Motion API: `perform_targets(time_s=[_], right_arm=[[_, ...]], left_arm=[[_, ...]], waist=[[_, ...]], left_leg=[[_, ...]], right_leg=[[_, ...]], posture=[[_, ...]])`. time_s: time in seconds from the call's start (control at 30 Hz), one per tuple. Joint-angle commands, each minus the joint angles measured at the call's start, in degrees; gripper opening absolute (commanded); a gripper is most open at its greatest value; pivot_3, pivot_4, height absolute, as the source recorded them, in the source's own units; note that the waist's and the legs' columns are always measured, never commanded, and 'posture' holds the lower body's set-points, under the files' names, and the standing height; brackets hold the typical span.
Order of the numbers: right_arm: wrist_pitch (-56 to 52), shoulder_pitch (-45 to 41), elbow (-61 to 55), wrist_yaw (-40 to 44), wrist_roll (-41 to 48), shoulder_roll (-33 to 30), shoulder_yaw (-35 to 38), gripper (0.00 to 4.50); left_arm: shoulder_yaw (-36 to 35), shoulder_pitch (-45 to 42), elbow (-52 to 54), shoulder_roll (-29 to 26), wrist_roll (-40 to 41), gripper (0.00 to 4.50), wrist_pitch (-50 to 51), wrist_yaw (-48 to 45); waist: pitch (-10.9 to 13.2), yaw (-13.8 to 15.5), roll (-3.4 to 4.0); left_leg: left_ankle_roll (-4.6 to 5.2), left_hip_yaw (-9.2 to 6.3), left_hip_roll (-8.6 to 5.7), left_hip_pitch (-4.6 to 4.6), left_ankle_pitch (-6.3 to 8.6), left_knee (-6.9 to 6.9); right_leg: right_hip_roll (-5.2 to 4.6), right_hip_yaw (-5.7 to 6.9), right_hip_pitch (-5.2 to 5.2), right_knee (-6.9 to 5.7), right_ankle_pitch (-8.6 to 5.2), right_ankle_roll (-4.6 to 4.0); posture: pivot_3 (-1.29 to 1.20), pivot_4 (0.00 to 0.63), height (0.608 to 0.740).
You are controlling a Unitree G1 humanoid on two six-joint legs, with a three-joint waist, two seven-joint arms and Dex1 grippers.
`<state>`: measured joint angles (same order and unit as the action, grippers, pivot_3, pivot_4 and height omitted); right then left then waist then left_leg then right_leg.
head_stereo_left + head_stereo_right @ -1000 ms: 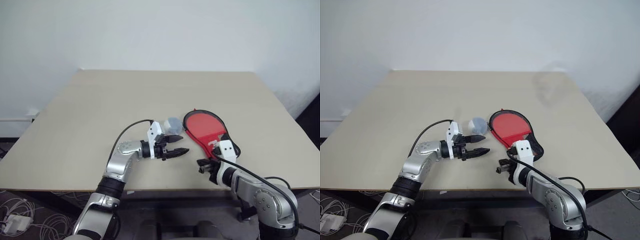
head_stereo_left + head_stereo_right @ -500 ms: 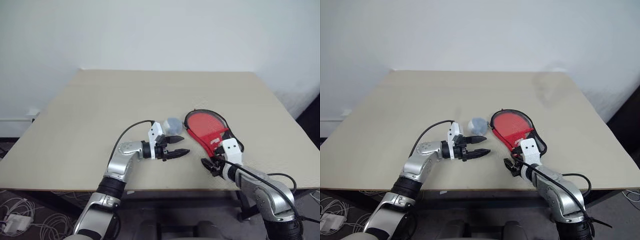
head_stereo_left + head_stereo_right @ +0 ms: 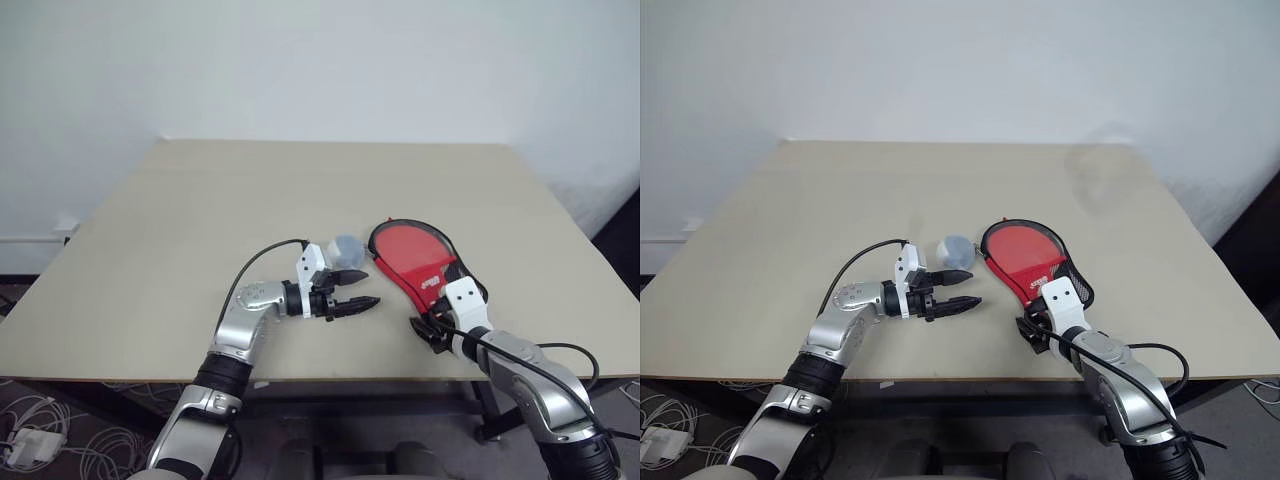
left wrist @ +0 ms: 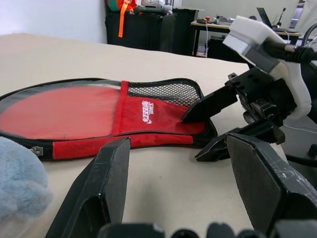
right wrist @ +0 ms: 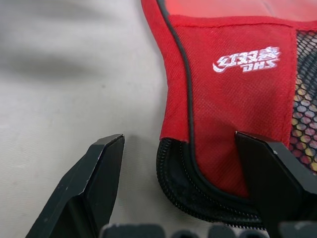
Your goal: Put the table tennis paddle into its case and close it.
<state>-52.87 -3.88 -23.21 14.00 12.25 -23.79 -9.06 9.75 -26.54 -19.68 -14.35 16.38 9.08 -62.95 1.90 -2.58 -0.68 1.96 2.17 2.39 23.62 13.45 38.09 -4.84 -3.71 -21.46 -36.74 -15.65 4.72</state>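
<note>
Left eye view: big beige table (image 3: pixel 200 230) against a plain white wall (image 3: pixel 320 60), cables on the floor under its near-left corner. Landmark is the case (image 3: pixel 415 258), red side up with black trim, mesh pocket and a small white logo, lying flat near the table's front right. Right gripper (image 3: pixel 428 331) sits at the case's narrow end, jaws spread wide, holding nothing. Left gripper (image 3: pixel 357 288) hangs left of the case, jaws wide apart, empty. A pale grey lump (image 3: pixel 346 249) is just left of the case.
</note>
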Motion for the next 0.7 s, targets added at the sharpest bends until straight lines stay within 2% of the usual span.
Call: perform_targets(time_s=[0.03, 0.1, 0.2, 0.5, 0.53, 0.7], right_arm=[[-1.1, 0.0, 3.1, -0.5, -2.6, -0.7, -1.8, 3.83], [-1.4, -0.3, 4.0, -0.6, -3.8, -0.9, -2.8, 3.83], [-3.7, -0.7, 5.0, -0.7, -3.9, -0.3, -3.0, 3.28], [-7.3, -1.8, 6.4, -0.7, -3.1, 1.8, -1.0, 0.19], [-7.4, -1.9, 6.5, -0.8, -3.2, 1.8, -1.0, 0.03], [-8.0, -2.3, 7.9, -1.7, -3.7, 2.6, 0.4, 0.03]], left_arm=[[-0.2, -1.5, 0.4, 0.1, -0.5, 3.21, -2.0, 0.1], [-0.2, -1.5, 0.2, 0.1, -0.5, 3.21, -2.3, 0.1], [-0.1, -1.5, 0.4, 0.0, -0.5, 3.21, -2.1, 0.2], [0.0, -1.5, 0.3, 0.0, -0.9, 3.21, -2.6, 0.5], [0.0, -1.5, 0.3, 0.0, -1.0, 3.21, -2.6, 0.5], [0.0, -1.1, 0.4, -0.1, -1.4, 3.21, -3.1, 0.5]], waist=[[0.0, 0.0, -0.03], [0.0, 0.0, -0.06], [-0.1, -0.1, -0.13], [-0.3, 0.0, -0.55], [-0.4, 0.0, -0.57], [-0.5, 0.0, -0.71]], left_leg=[[0.0, -0.01, 0.0, -0.02, 0.0, 0.0], [0.0, -0.01, 0.01, -0.04, 0.0, 0.0], [0.0, -0.01, 0.03, -0.08, 0.0, 0.0], [-0.02, -0.03, 0.04, -0.09, 0.01, 0.03], [-0.02, -0.03, 0.05, -0.09, 0.01, 0.03], [-0.02, -0.03, 0.06, -0.09, 0.01, 0.03]], right_leg=[[0.0, 0.0, 0.0, 0.0, 0.0, 0.0], [0.0, 0.0, 0.01, 0.0, 0.0, -0.01], [0.0, 0.01, 0.03, -0.01, 0.0, -0.02], [-0.02, 0.07, 0.07, 0.02, 0.01, -0.04], [-0.02, 0.07, 0.06, 0.02, 0.01, -0.04], [-0.01, 0.08, 0.07, 0.01, 0.02, -0.06]], posture=[[0.0, 0.0, 0.728], [0.0, 0.0, 0.728], [0.0, 0.0, 0.728], [0.0, 0.0, 0.728], [0.0, 0.0, 0.728], [0.0, 0.0, 0.728]])
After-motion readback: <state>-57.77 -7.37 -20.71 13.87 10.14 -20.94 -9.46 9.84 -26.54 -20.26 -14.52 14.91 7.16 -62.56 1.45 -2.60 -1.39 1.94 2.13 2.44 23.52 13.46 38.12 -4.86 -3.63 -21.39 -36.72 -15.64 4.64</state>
